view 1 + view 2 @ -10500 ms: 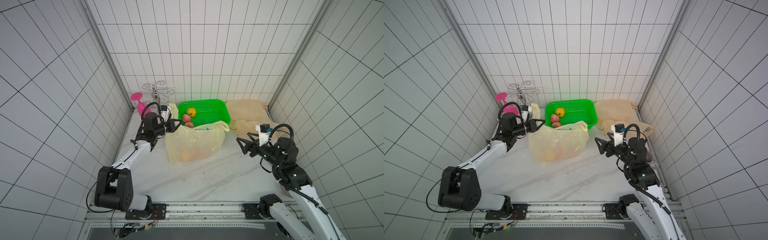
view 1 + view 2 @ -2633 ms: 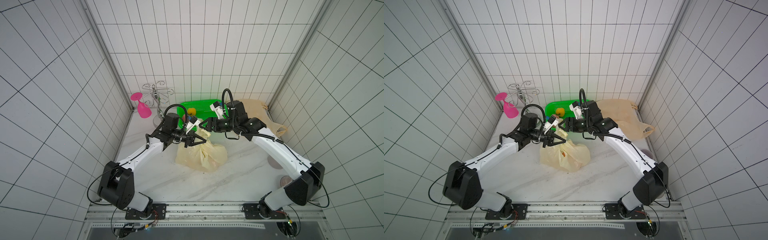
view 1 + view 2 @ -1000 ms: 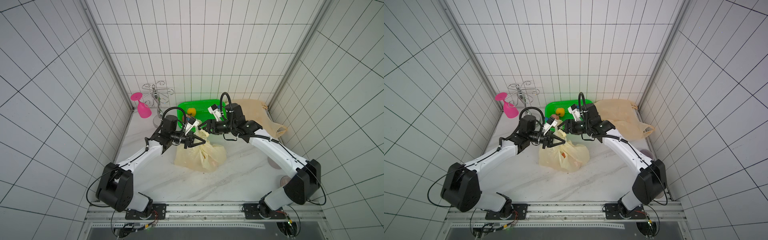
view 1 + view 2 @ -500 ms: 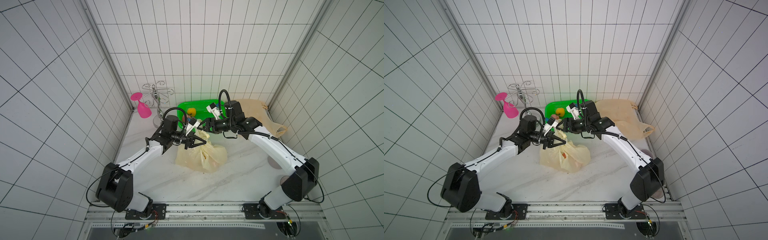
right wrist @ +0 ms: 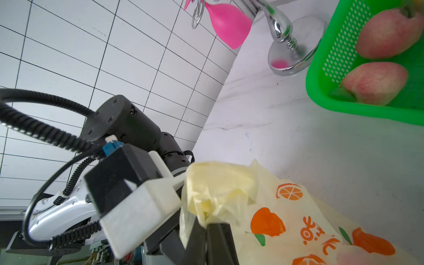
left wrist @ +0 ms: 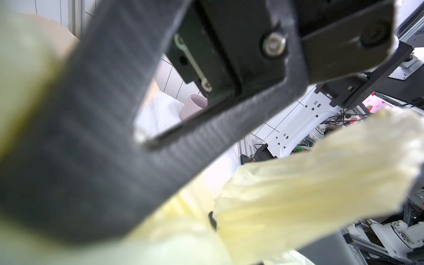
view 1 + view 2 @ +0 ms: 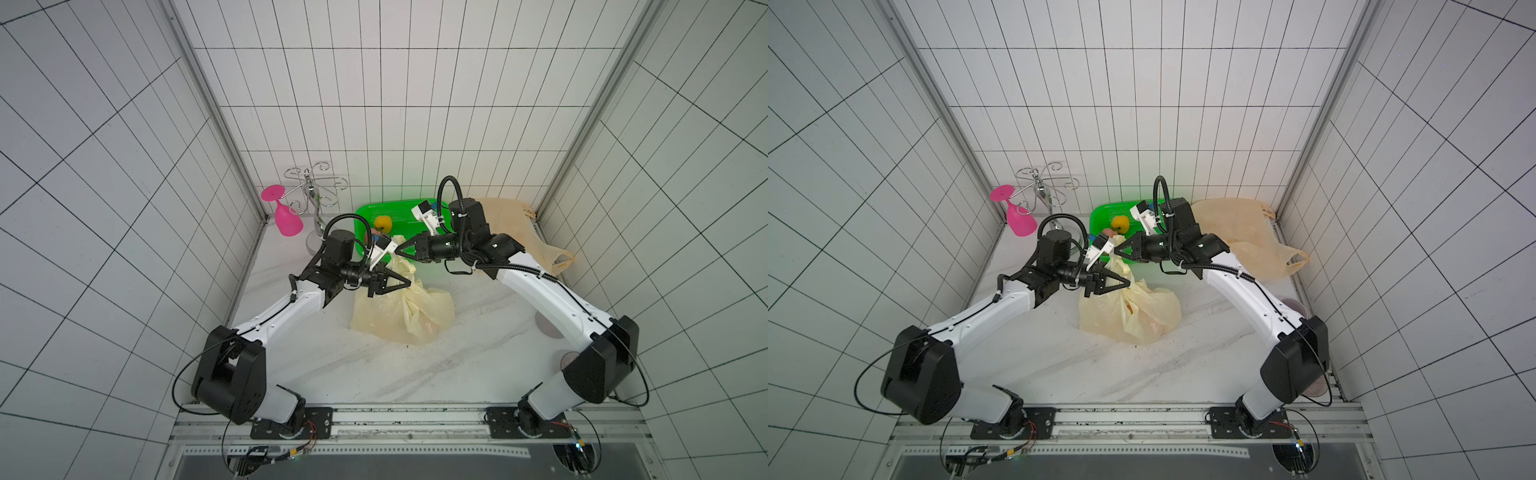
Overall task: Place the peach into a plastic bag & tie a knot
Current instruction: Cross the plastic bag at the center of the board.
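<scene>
Where the bag [image 7: 399, 316] slumps, a green basket [image 7: 395, 208] sits close behind.

The bag [image 7: 401, 316] sits on the table [image 7: 374, 365]. The left gripper [image 7: 407, 285] pinches its bunched neck. The right gripper [image 7: 398, 252] pinches its upper flap, beside the basket [image 7: 401, 210].

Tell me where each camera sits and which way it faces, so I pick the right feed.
Both top views: high over the front rail, looking down toward the back wall; both arms, left gripper, right gripper, plastic bag, green basket.
Left wrist: on the left arm, facing the right arm; a blurred dark gripper finger, whose I cannot tell, fills it.
Right wrist: on the right arm, facing the left wrist's camera housing and peaches; own fingers at an edge.
Shared: every view shows the bag.
</scene>
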